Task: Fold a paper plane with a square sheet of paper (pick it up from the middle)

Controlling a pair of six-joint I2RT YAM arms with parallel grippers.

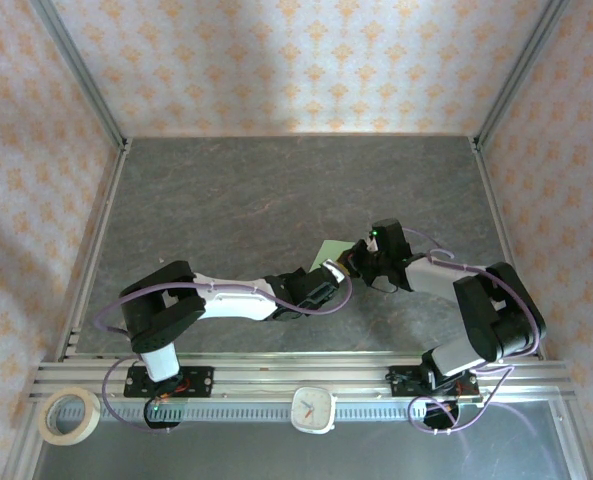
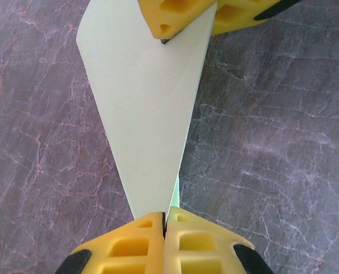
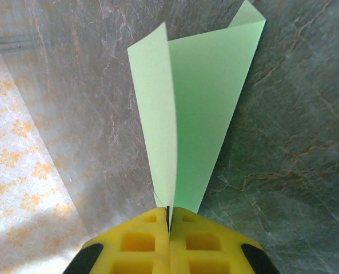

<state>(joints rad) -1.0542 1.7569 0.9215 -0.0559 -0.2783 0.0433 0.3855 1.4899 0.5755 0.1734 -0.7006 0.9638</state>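
Right wrist view: pale green paper plane (image 3: 203, 108) narrows to a pinched tip, flaps splayed.

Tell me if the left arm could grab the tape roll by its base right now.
Probably not yet. The left gripper is shut on the paper plane, which the right gripper also pinches. The tape roll lies uncovered beside the left base, so letting go would likely free the way.

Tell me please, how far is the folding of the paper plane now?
Done: the paper plane already has its slim, pointed dart shape. In hand: the left gripper is shut on its narrow tip, and the right gripper is shut on it too. Left: in the right wrist view the flaps stand apart, so probably a last pressing of creases.
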